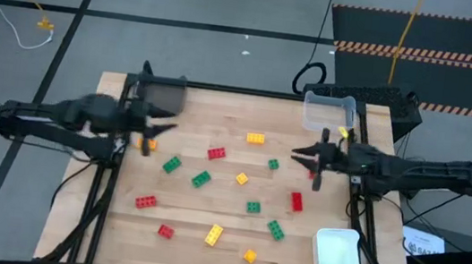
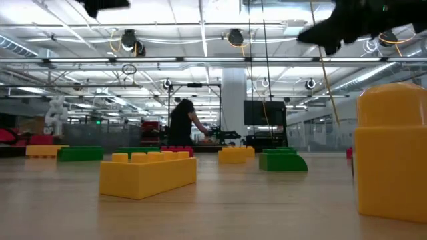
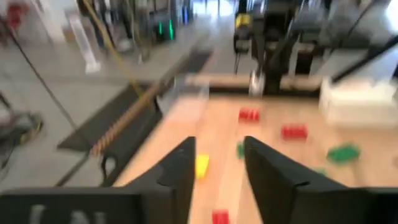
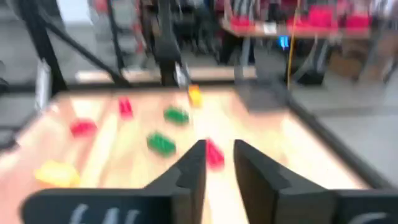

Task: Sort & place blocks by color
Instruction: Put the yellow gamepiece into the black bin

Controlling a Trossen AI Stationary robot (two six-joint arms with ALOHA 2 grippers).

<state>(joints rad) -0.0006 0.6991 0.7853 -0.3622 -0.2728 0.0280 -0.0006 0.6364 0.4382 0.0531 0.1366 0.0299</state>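
Note:
Red, green and yellow toy blocks lie scattered flat on the wooden table (image 1: 202, 263). My left gripper (image 1: 162, 130) hovers open above the table's left side, over a yellow block (image 1: 149, 145). In the left wrist view another yellow block (image 3: 202, 165) shows beside one finger, with a red block (image 3: 219, 216) below the gap of the gripper (image 3: 217, 163). My right gripper (image 1: 309, 157) hovers open above the right side. A red block (image 4: 214, 154) shows through the gap of the right gripper (image 4: 219, 163). Both arms appear raised in the low view.
A dark tray (image 1: 161, 96) sits at the far left corner, a clear bin (image 1: 329, 112) at the far right, and a white bin (image 1: 337, 262) at the near right. A big yellow block (image 2: 390, 150) stands close to the low camera. A person (image 2: 181, 123) stands far behind the table.

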